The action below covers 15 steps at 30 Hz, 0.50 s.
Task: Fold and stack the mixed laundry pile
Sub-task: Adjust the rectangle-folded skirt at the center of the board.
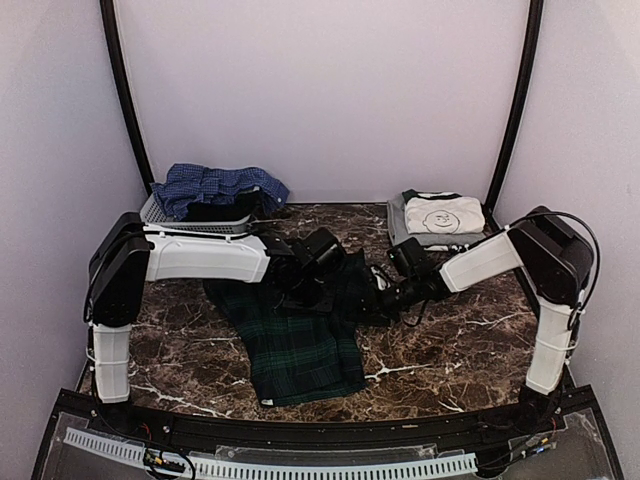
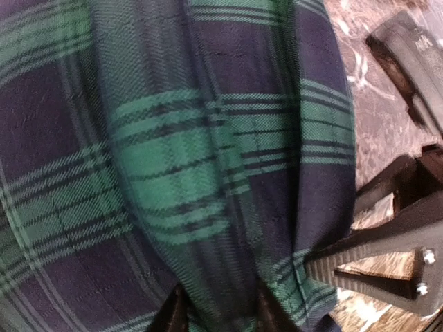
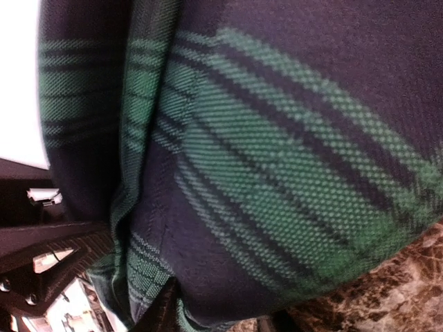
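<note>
Top external: dark green tartan shirt (image 1: pixel 300 350) lies rumpled, partly spread.

Two shirts (image 1: pixel 295 345), one tee (image 1: pixel 445 214), one basket (image 1: pixel 190 226)

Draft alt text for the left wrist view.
A dark green tartan shirt fills most of the frame, bunched in the left gripper at the bottom edge. At right, the black right gripper closes on its edge above the brown marble table.
</note>
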### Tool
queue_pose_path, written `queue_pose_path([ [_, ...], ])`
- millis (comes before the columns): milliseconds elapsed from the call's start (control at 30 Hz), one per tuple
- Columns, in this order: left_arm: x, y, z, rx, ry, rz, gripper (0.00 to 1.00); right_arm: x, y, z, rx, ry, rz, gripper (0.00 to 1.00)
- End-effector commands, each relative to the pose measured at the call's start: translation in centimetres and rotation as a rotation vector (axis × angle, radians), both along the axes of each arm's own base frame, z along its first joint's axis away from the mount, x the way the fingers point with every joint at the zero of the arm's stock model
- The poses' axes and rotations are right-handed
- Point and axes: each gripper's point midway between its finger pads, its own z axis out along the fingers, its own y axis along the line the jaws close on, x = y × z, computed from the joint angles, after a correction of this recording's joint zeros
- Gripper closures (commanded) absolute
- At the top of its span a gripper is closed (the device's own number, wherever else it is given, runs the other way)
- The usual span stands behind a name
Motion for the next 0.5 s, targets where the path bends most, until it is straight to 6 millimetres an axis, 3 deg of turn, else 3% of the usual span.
queue_pose_path([
  [0, 0.2, -0.4, 1.8, -0.005, -0.003, -0.010, 0.85, -0.5, 0.2, -1.2, 0.008, 0.017, 0.005, 0.79],
  [33, 0.0, -0.8, 2.3, -0.024, 0.002, -0.024, 0.93, -0.6, 0.3, -1.2, 0.014, 0.020, 0.007, 0.84],
  [100, -0.3, -1.4, 3.2, -0.064, 0.005, -0.039, 0.99, -0.6, 0.4, -1.4, 0.023, 0.025, 0.009, 0.92],
  [167, -0.5, -1.6, 4.1, -0.090, 0.002, -0.050, 1.00, -0.7, 0.5, -1.6, 0.028, 0.029, 0.006, 1.00],
  [467, -2.0, -3.5, 9.1, -0.230, -0.036, -0.140, 1.00, -0.9, 0.6, -1.8, 0.046, 0.037, 0.006, 1.00],
])
